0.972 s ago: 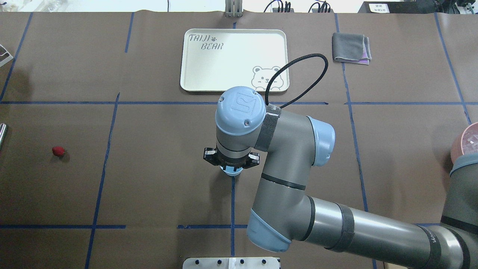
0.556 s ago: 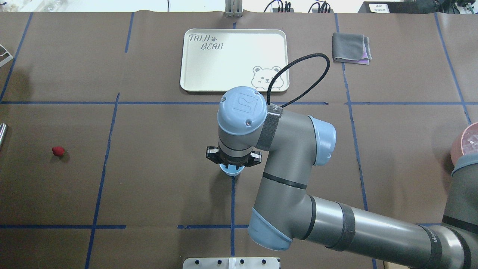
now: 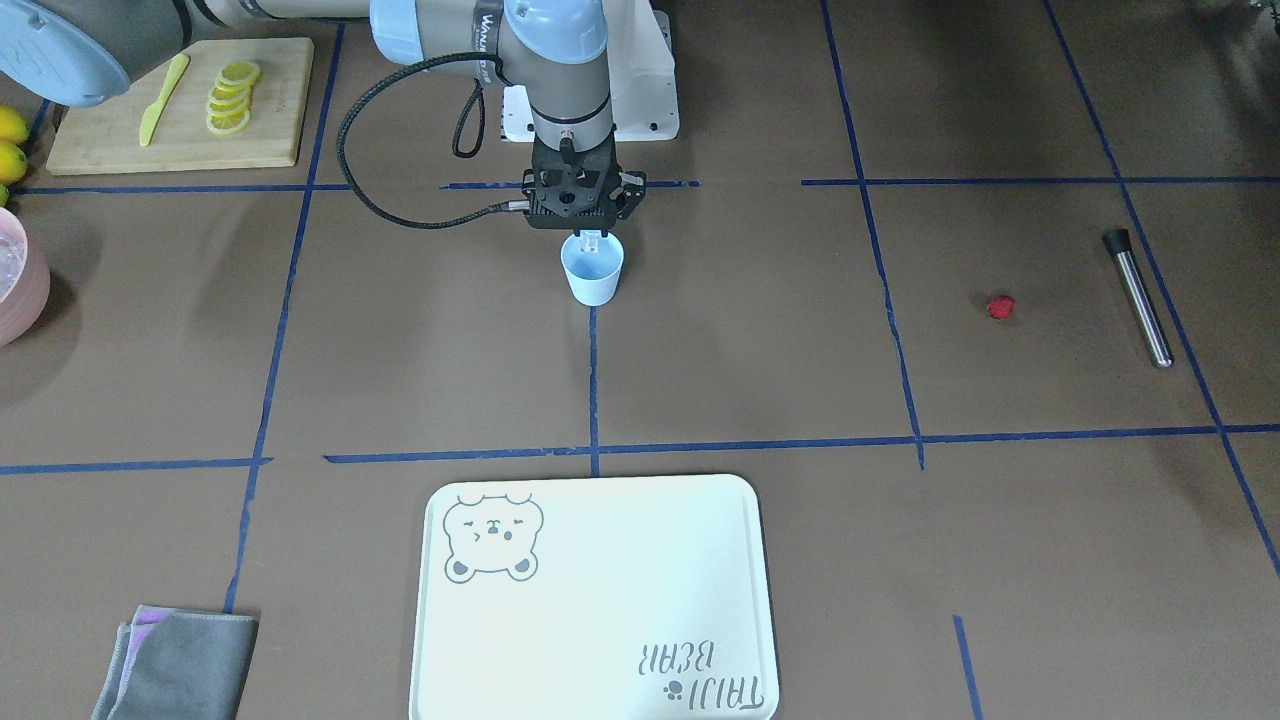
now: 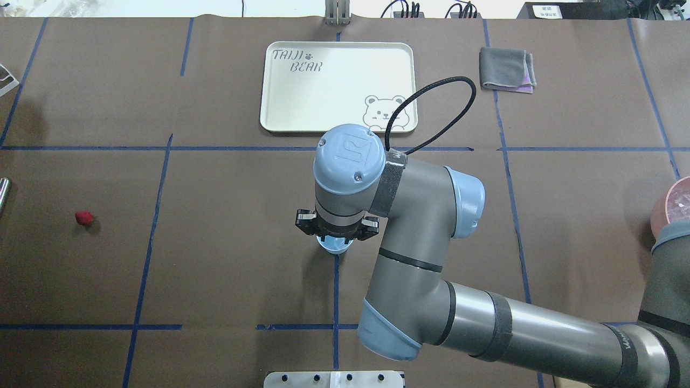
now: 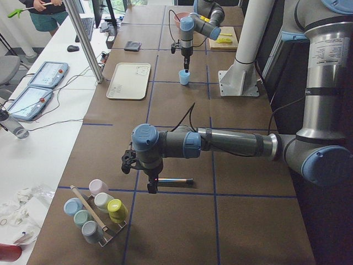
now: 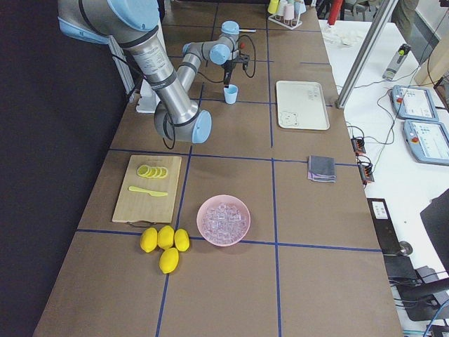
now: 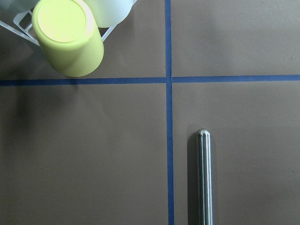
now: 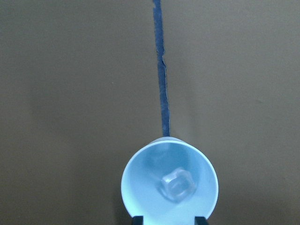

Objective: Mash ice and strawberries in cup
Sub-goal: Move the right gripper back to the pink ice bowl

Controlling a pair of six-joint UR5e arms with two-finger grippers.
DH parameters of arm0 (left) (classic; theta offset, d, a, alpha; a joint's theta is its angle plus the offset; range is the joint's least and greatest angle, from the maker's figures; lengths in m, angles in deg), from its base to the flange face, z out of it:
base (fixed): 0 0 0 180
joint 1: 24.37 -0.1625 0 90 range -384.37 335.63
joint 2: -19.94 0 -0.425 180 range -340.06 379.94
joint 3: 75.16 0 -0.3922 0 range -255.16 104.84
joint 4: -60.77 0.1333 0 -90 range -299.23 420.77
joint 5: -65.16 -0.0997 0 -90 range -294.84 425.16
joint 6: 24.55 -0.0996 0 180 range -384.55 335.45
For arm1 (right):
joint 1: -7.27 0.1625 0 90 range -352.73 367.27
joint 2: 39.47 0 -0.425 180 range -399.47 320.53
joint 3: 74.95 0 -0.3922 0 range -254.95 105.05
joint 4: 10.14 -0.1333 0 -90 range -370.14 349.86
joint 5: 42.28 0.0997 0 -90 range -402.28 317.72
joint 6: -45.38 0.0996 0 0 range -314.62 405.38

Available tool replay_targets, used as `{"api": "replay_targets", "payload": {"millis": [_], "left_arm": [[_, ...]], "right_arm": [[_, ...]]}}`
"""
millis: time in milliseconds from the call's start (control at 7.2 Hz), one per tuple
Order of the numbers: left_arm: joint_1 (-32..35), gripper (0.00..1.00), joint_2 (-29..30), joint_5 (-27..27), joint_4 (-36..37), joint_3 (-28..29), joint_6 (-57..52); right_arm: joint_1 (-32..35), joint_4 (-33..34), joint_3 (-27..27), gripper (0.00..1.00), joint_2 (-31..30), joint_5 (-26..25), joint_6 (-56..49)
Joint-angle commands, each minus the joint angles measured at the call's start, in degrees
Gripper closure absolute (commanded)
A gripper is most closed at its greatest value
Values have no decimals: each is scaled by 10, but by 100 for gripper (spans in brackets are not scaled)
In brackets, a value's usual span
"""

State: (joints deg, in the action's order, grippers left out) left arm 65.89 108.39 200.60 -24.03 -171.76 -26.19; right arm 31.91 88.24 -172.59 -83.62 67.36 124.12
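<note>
The light-blue cup (image 3: pixel 592 272) stands upright at the table's middle, on a blue tape line. My right gripper (image 3: pixel 592 238) hangs straight above its mouth. In the right wrist view one clear chunk of ice (image 8: pixel 178 184) is dropping into the cup (image 8: pixel 140 187), and the open gripper (image 8: pixel 168 219) shows two black fingertips (image 8: pixel 137 219) apart at the rim, touching nothing. The red strawberry (image 4: pixel 83 217) lies alone on the mat far to my left. My left gripper (image 5: pixel 150 187) hovers over a metal rod (image 7: pixel 204 178); I cannot tell whether it is open or shut.
A pink bowl (image 6: pixel 242 210) of ice sits at my far right beside lemons (image 6: pixel 165 242) and a cutting board (image 3: pixel 180 105) with slices. A cream tray (image 4: pixel 334 86) and grey cloth (image 4: pixel 506 69) lie beyond the cup. A rack of coloured cups (image 5: pixel 96 212) stands at the left end.
My right gripper has hardly moved above the cup. The strawberry and the tray have not moved.
</note>
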Motion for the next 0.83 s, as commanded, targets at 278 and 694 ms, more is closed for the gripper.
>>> {"api": "replay_targets", "payload": {"millis": [278,694], "left_arm": [[0,0,1,0,0,0,1],[0,0,1,0,0,0,0]], "right_arm": [[47,18,-74,1,-15,8,-1],[144,126,-275,1,-140,9,-150]]}}
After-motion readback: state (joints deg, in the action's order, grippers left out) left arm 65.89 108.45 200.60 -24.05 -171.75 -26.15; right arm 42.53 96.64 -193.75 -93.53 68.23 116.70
